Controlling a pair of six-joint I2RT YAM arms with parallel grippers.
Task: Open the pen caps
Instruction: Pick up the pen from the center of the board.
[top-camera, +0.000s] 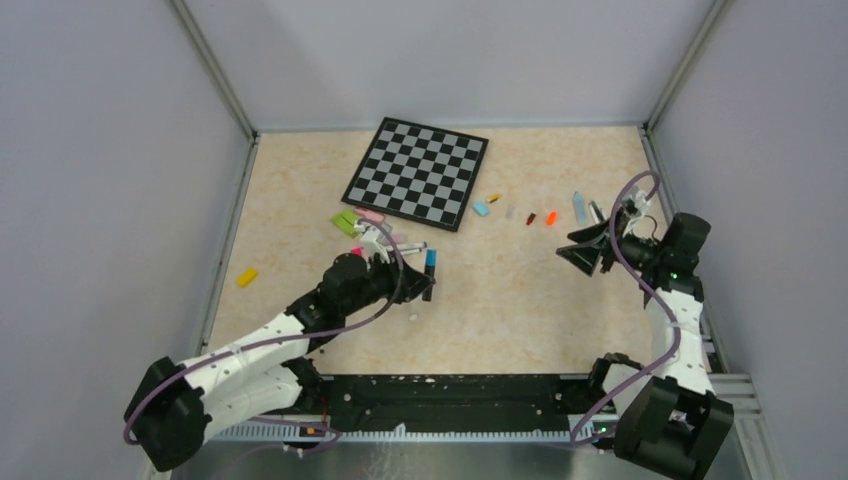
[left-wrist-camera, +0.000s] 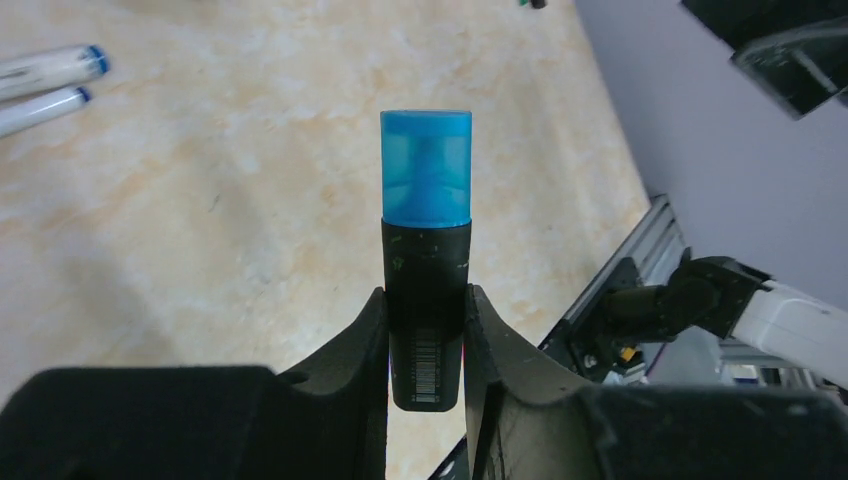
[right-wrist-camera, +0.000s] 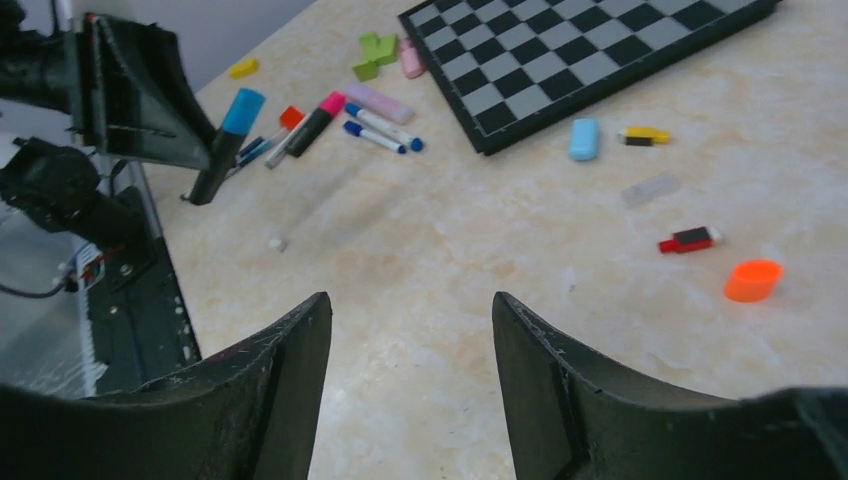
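Note:
My left gripper (left-wrist-camera: 426, 295) is shut on the black barrel of a marker (left-wrist-camera: 426, 300) and holds it above the table. The marker's blue cap (left-wrist-camera: 426, 180) sits on its far end, beyond the fingertips. The top view shows this gripper (top-camera: 415, 285) with the blue cap (top-camera: 431, 258) left of centre. My right gripper (right-wrist-camera: 410, 300) is open and empty above bare table at the right (top-camera: 583, 250). It faces the held marker (right-wrist-camera: 215, 165). More pens (right-wrist-camera: 382, 125) lie in a cluster near the board. Loose caps include an orange cap (right-wrist-camera: 753, 280) and a light-blue cap (right-wrist-camera: 584, 139).
A checkered board (top-camera: 417, 172) lies at the back centre. A yellow cap (top-camera: 246, 277) lies at the left and a green piece (top-camera: 345, 221) by the pen cluster. A light-blue pen (top-camera: 578, 207) lies near the right gripper. Grey walls enclose the table.

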